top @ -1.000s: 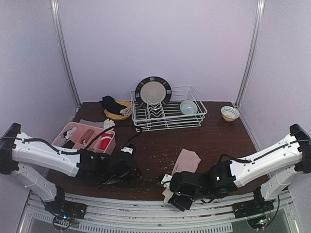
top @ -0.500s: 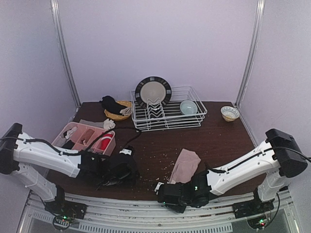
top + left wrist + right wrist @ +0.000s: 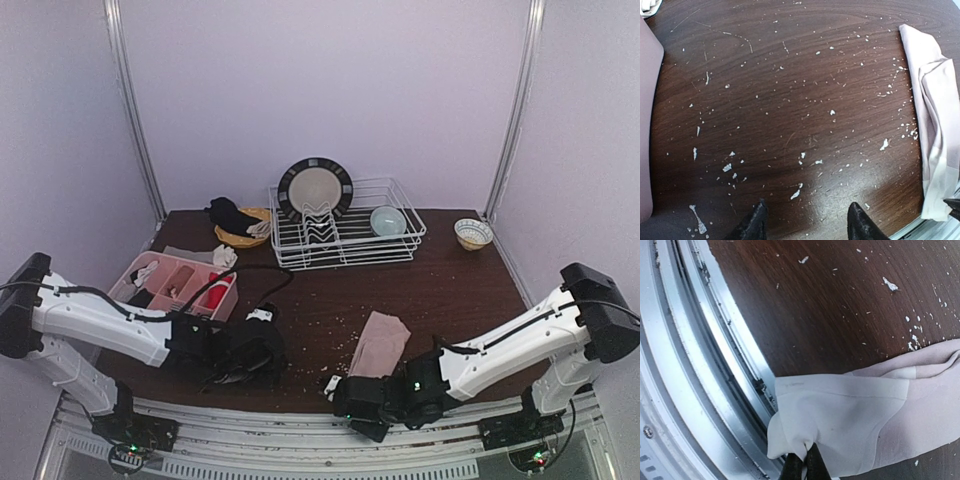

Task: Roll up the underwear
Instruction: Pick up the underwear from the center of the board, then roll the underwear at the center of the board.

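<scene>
The underwear (image 3: 379, 343) is a pale pink folded strip lying lengthwise on the dark table, its near end at the table's front edge. In the right wrist view the underwear (image 3: 875, 415) overhangs the metal rail, and my right gripper (image 3: 804, 465) is shut on its near corner, pinching the cloth between the black fingertips. From above, the right gripper (image 3: 352, 396) sits at that near end. My left gripper (image 3: 807, 225) hangs open over bare wood, nothing between its fingers; the underwear (image 3: 935, 125) lies to its right. In the top view the left gripper (image 3: 255, 352) is left of the cloth.
A pink organiser tray (image 3: 178, 283) with small items stands at the left. A white wire dish rack (image 3: 345, 235) holding a plate and a bowl is at the back, a basket (image 3: 243, 226) beside it, a small bowl (image 3: 473, 233) at back right. White crumbs dot the wood.
My right gripper has closed on the underwear's near corner at the table's front edge; a second ago it was open. The left arm has barely moved.
</scene>
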Action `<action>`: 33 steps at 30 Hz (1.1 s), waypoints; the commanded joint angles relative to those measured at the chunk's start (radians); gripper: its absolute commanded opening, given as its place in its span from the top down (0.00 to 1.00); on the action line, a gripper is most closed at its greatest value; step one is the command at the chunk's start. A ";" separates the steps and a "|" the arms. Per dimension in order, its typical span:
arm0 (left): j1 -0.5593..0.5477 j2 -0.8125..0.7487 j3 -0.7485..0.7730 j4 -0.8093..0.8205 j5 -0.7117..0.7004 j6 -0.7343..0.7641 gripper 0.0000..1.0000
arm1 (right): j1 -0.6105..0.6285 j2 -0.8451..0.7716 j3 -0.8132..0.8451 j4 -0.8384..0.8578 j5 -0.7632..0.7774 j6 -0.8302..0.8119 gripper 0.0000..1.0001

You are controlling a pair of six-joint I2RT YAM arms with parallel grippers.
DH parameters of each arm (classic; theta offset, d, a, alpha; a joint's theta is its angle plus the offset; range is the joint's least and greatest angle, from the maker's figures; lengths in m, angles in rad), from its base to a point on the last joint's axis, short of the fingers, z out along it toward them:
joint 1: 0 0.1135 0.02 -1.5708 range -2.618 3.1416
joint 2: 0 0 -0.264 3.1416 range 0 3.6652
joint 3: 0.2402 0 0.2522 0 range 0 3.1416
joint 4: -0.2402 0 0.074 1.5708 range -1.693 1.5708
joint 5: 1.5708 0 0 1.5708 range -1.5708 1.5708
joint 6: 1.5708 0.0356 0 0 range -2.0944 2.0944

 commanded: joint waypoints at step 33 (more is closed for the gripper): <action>-0.003 0.226 -0.134 1.110 0.497 1.014 0.17 | -0.657 -0.214 -0.303 0.349 -0.929 0.156 1.00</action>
